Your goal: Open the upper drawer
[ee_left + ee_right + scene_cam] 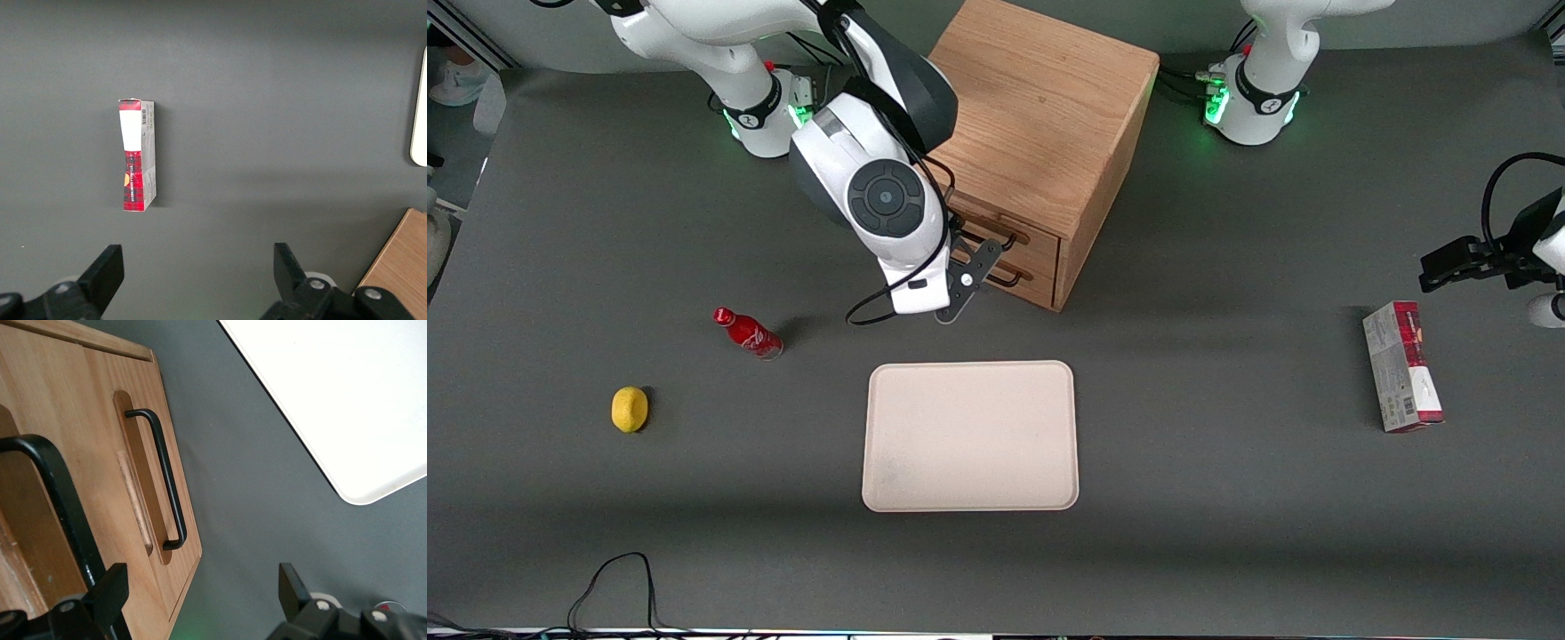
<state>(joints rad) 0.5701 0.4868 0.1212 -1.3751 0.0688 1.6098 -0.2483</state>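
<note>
- Right now the gripper [200,600] hangs at the front of the oak cabinet [1040,116], its fingers [110,597] spread apart, one seemingly at the thin black handle [57,493] nearest it, with nothing pinched yet.
- The upper drawer [1009,227] sits shut in the cabinet face, above the lower drawer [1018,271], and farther from the front camera than the tray [969,436].
- It looks a light, stiff wooden box that should slide without much pull.
- That thin wire handle is the only hold; it is hard and slim, so I'd close squarely across its middle, or it may slip.
</note>
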